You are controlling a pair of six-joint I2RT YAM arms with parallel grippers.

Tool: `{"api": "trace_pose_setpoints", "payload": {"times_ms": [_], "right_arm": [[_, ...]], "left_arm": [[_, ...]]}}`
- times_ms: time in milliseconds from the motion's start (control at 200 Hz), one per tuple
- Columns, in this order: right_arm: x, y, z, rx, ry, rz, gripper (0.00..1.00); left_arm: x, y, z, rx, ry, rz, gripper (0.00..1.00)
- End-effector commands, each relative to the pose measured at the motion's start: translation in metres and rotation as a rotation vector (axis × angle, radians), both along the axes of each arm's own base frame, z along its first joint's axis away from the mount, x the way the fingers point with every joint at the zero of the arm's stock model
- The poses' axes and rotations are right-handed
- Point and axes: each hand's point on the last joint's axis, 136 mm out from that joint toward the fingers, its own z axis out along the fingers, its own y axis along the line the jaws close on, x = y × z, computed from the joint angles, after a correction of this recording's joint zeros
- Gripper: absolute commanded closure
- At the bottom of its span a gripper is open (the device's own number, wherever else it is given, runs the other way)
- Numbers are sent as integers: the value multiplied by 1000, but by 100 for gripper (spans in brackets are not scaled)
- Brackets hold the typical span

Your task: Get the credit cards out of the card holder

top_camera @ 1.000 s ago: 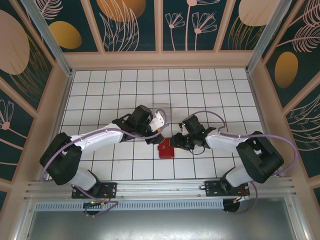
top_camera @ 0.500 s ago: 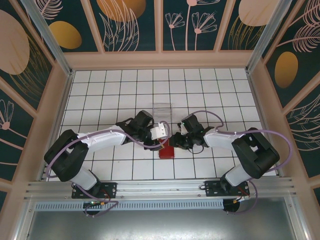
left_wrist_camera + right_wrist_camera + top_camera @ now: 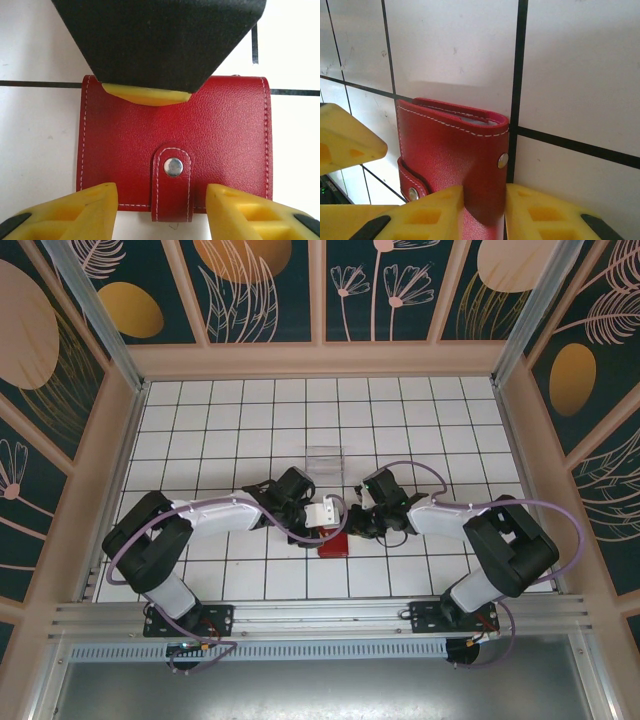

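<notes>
No readable text, brand, number or sign anywhere; card holder [image 3: 220, 145] face plain, snap stud [image 3: 173, 166] unmarked.

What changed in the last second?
The left gripper drew back from the clear box toward the robot, over the card holder, open astride its snap tab. The right gripper, shut on the card holder's edge, barely moved; card holder and clear box stayed put.

The white gridded table [image 3: 200, 420] carries a red card holder [image 3: 333, 543] toward its near edge and a clear box [image 3: 324, 457] mid-table.
</notes>
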Motion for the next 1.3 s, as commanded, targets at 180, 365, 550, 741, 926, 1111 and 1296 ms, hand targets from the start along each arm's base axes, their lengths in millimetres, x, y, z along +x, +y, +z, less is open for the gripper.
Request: {"api": "trace_pose_setpoints", "payload": {"times_ms": [180, 365, 550, 741, 926, 1111, 1296], "right_arm": [[-1, 4, 2, 8, -14, 16, 75], [-1, 5, 0, 17, -9, 7, 78], [-1, 6, -1, 14, -11, 6, 81], [-3, 6, -3, 13, -7, 13, 85], [-3, 6, -5, 10, -7, 13, 92], [-3, 5, -6, 5, -4, 7, 97], [-2, 4, -5, -4, -10, 0, 100]], "left_arm": [[2, -9, -1, 21, 26, -34, 44], [-6, -10, -12, 46, 101, -54, 45], [-6, -10, -16, 112, 117, -62, 45], [0, -7, -18, 157, 103, -50, 51], [-3, -4, -17, 165, 107, -48, 60], [-4, -3, -18, 166, 104, -45, 67], [0, -6, -13, 151, 88, -37, 74]]}}
